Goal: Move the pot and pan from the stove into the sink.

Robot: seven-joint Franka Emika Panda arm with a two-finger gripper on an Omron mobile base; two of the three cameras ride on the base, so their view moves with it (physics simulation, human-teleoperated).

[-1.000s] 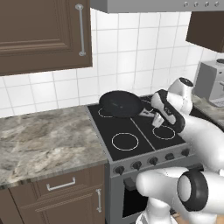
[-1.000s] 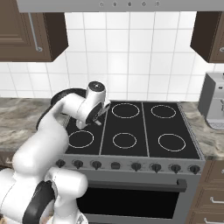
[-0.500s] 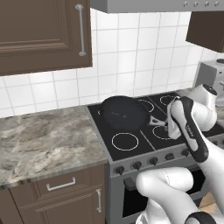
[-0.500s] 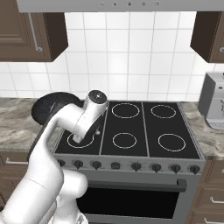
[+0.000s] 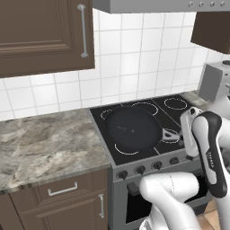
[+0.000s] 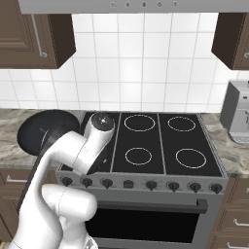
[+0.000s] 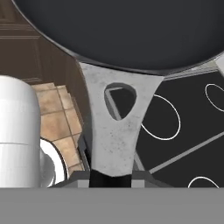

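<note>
Grip: two-finger gripper (image 7: 109, 177) is clamped narrow on the grey metal handle (image 7: 114, 131) of the shallow round black frying pan (image 5: 132, 128).
Pan position: pan hangs lifted above the front-left part of the steel stove with black glass top (image 6: 160, 141); in the right base view its dark disc (image 6: 41, 129) reaches out over the grey marbled counter (image 5: 40, 143).
Sink: black basin is outside these views; which way it lies cannot be told.
Pot: grey pot cannot be made out on the burners.
Risk, slip: hold sits at the far end of the handle, so the pan's weight levers against the fingers; a quick swing could tip or drop it.
Risk, collision: dark wooden upper cabinet (image 5: 42, 33) hangs over the counter; carrying too high could strike it.
Risk, scrape: carrying too low could drag the pan across the counter or glass.
Surroundings: white tiled wall (image 6: 141, 63) behind; grey appliance (image 6: 238, 112) right of the stove, well apart.
</note>
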